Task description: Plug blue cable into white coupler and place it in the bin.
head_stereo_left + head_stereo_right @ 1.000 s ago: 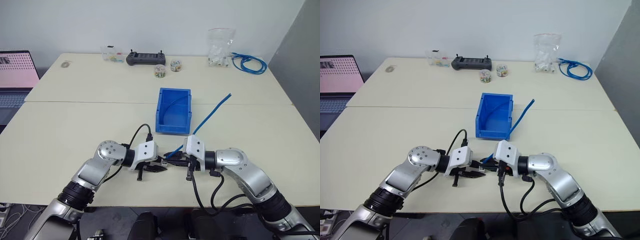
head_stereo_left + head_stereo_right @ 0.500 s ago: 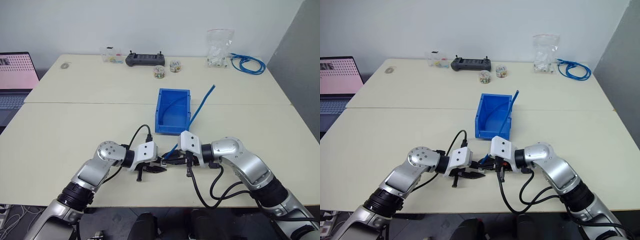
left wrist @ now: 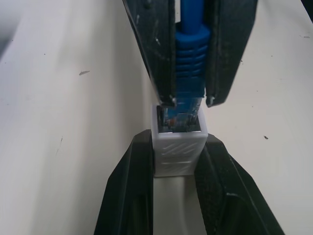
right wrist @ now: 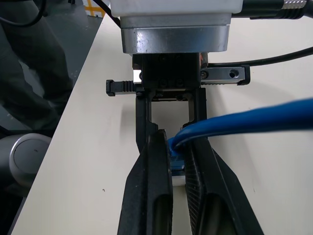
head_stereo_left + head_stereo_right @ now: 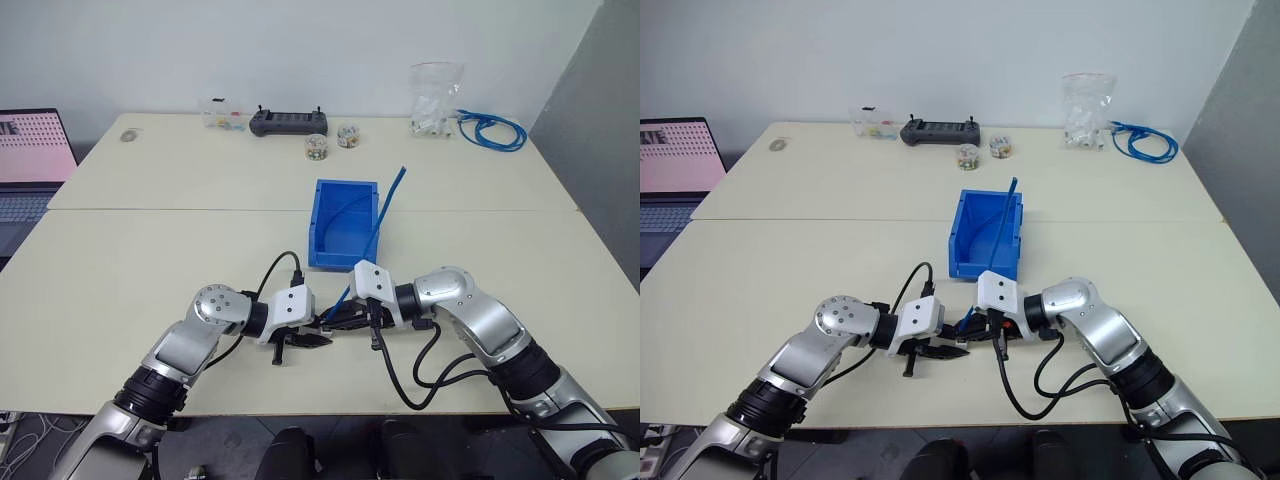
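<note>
2 grippers: they meet tip to tip near the front edge of the table (image 5: 120,260), just in front of the bin (image 5: 345,222).
Left gripper (image 3: 178,147): its 2 black fingers are clamped on the sides of the white coupler (image 3: 179,147), socket face turned toward the other gripper.
Right gripper (image 4: 177,161): fingers drawn narrow, pinching the ribbed boot at the end of the blue cable (image 3: 191,58).
Plug and socket: in the left wrist view the clear plug tip sits inside the coupler's mouth; how far in it has gone cannot be told.
Cable run: from the right gripper the strand rises stiffly up and away, crossing over the bin's right wall, its far end free in the air.
Bin: upright on the table's middle, with 1 thin curved blue line showing against its inside.
Back of table: 1 black controller (image 5: 289,121), 2 small jars (image 5: 316,146), 1 clear bag (image 5: 434,98) and 1 coiled blue bundle (image 5: 490,129) sit well apart from the grippers.
Far left: 1 laptop (image 5: 35,150) with a pink screen.
</note>
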`<state>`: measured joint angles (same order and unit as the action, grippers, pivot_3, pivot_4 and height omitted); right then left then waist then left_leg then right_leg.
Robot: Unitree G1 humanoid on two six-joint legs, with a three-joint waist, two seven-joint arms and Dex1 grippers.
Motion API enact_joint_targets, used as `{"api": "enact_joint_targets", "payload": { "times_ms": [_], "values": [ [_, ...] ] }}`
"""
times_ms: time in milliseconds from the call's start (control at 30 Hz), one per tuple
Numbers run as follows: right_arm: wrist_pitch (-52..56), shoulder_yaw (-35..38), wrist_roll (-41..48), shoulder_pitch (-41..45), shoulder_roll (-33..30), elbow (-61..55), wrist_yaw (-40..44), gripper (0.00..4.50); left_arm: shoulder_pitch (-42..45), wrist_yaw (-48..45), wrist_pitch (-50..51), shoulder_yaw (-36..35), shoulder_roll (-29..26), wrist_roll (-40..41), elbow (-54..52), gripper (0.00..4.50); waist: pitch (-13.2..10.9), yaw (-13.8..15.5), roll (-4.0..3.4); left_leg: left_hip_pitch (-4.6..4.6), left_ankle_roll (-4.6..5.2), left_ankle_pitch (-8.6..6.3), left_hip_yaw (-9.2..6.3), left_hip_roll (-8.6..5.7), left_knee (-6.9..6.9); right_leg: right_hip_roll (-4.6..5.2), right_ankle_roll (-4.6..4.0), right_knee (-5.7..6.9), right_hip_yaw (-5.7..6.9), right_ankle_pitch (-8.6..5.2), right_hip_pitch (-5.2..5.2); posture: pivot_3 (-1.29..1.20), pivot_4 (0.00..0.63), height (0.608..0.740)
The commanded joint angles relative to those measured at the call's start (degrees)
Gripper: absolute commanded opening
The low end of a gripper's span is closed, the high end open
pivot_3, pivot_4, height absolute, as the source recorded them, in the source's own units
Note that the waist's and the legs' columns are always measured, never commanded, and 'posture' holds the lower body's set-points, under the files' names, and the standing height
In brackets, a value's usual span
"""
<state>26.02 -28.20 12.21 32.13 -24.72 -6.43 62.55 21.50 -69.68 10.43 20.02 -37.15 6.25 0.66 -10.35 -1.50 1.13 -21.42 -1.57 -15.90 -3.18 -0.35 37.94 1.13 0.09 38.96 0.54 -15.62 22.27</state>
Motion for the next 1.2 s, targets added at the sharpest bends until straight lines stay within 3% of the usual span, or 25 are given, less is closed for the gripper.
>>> {"api": "enact_joint_targets", "payload": {
  "times_ms": [33, 267, 500, 700, 767, 933, 1167, 1200],
  "values": [
    [0.4, -6.8, -3.2, -2.4, 1.1, 4.6, 2.1, 0.07, -0.5, -0.2, 0.5, 1.6, 1.1, -0.6, -0.5, 0.82, 0.1, 0.0, -0.01, 0.00, 0.00, 0.00, 0.00, 0.00, 0.00, 0.00, 0.00, 0.00, 0.00, 0.00, 0.00, 0.00, 0.150, 0.740],
    [-1.3, -7.2, -5.9, -3.9, 0.6, 8.2, 3.1, 0.07, -0.6, 0.1, 1.7, 1.0, 1.9, -0.5, -0.9, 0.81, 0.8, -0.1, -0.17, 0.58, 0.04, -0.04, 0.04, 0.00, -0.13, 0.00, 0.24, -0.07, -0.03, -0.21, -0.54, 0.00, 0.150, 0.740],
    [-1.6, -6.7, -5.8, -3.8, 0.9, 7.6, 3.4, 0.07, -1.1, 0.9, 2.9, 0.1, 2.5, -0.3, -1.3, 0.81, 1.2, -0.1, -0.30, 0.59, 0.06, -0.06, 0.05, -0.01, -0.13, 0.01, 0.26, -0.08, -0.05, -0.26, -0.54, 0.00, 0.150, 0.740],
    [2.8, 1.3, 0.2, -2.5, 2.1, 1.7, 1.1, 0.07, -1.9, 4.2, 2.5, -2.6, 2.6, -0.5, -1.0, 0.81, 1.2, 0.0, -0.32, 0.56, 0.06, -0.07, 0.03, -0.02, -0.13, 0.04, 0.27, -0.09, -0.05, -0.26, -0.54, 0.00, 0.150, 0.740],
    [5.1, 4.5, 2.2, -2.2, 2.4, -0.7, -0.3, 0.07, -2.1, 6.9, 2.2, -4.2, 2.3, -1.7, -1.3, 1.51, 1.2, 0.1, -0.32, 0.52, 0.06, -0.07, 0.03, -0.02, -0.12, 0.05, 0.27, -0.09, -0.05, -0.26, -0.52, 0.00, 0.150, 0.740],
    [11.9, 12.1, 7.8, -1.5, 3.8, -7.0, -5.6, 0.07, -3.8, 10.7, 7.4, -11.2, 0.7, 2.6, -8.3, 2.66, 1.0, 0.0, -0.22, 0.13, 0.06, -0.06, -0.03, 0.00, -0.09, 0.06, 0.24, -0.01, -0.03, -0.25, -0.09, 0.00, 0.150, 0.740],
    [18.6, 24.3, 15.1, 4.7, 6.9, -8.7, -14.9, 0.07, -6.0, 15.7, 25.0, -21.3, -2.7, 12.5, -25.8, 4.41, 0.7, -0.2, -0.29, -0.44, 0.04, -0.06, -0.08, 0.01, -0.06, 0.06, -0.02, 0.01, 0.00, -0.09, 0.42, 0.00, 0.150, 0.740],
    [19.0, 25.5, 15.6, 6.3, 7.6, -7.3, -16.2, 0.07, -5.2, 17.3, 26.4, -21.9, -2.5, 12.7, -26.7, 4.49, 0.7, -0.2, -0.28, -0.45, 0.04, -0.06, -0.07, -0.02, -0.04, 0.08, 0.00, 0.00, -0.01, -0.08, 0.42, 0.00, 0.150, 0.740]
  ]
}}
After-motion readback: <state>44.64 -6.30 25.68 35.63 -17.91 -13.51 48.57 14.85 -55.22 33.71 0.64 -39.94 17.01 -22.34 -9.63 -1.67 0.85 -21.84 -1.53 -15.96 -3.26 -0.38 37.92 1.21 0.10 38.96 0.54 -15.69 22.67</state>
